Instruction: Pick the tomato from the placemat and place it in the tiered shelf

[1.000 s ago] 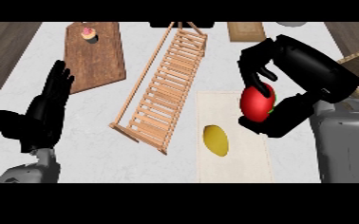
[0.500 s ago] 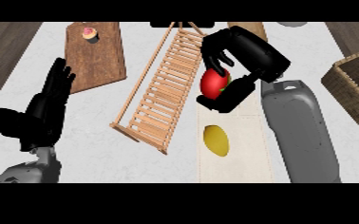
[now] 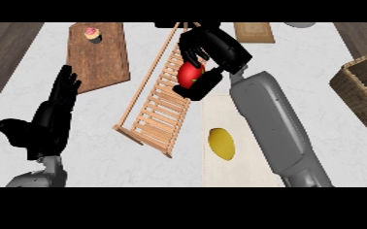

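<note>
Right hand (image 3: 212,53) curls round the tomato (image 3: 190,74) over the shelf (image 3: 161,104), seemingly not touching it; left hand (image 3: 50,119) rests open at nine o'clock.

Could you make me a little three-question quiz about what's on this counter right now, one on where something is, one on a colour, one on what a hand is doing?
1. Where is the tomato?
A. Held over the slatted wooden shelf
B. Lying on the placemat
C. On the dark wooden board

2. What colour is the fruit lying on the placemat?
A. Green
B. Yellow
C. Purple

3. What is the left hand doing?
A. Curled round the cupcake
B. Pressing on the shelf
C. Open, fingers straight, holding nothing

Answers:
1 A: the right hand curls round the tomato above the wooden shelf.
2 B: the fruit on the pale placemat is yellow.
3 C: the left hand shows at the view's left, open and apart from the cupcake on the board.
</note>
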Robot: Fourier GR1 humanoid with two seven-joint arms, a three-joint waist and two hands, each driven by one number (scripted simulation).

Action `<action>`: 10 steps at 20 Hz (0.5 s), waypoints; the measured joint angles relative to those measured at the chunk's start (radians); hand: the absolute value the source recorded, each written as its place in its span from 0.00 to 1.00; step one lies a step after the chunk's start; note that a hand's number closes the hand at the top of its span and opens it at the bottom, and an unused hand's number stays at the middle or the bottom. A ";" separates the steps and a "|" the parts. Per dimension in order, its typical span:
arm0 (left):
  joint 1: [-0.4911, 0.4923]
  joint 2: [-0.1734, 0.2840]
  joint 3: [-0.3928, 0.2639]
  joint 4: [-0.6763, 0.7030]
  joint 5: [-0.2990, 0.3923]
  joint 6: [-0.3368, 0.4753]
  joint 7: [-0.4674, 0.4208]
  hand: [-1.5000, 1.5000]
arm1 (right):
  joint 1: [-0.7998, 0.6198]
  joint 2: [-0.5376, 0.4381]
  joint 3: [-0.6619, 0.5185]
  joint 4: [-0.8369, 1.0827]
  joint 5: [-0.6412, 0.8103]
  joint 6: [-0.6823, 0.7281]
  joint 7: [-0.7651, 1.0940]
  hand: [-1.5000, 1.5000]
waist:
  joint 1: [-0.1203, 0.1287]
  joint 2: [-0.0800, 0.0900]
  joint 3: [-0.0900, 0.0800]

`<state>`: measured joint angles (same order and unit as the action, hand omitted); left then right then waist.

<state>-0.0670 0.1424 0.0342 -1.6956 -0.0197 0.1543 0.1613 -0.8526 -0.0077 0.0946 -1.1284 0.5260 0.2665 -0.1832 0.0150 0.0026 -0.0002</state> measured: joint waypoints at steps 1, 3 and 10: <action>-0.006 -0.002 0.001 0.005 0.000 0.000 0.001 0.50 | -0.016 -0.001 0.003 0.022 0.013 -0.007 -0.011 1.00 | -0.001 0.000 0.000; -0.034 0.002 0.008 0.020 0.000 -0.002 0.010 0.50 | -0.033 0.002 0.012 0.069 -0.018 -0.052 -0.012 1.00 | -0.001 0.000 0.000; -0.019 -0.008 0.009 0.018 -0.010 -0.002 -0.009 0.50 | -0.113 0.007 0.047 0.274 -0.132 -0.099 -0.019 0.00 | 0.005 0.001 0.000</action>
<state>-0.0856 0.1345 0.0427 -1.6780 -0.0301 0.1525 0.1523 -0.9659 -0.0010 0.1418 -0.8547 0.3943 0.1671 -0.2018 0.0202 0.0035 -0.0002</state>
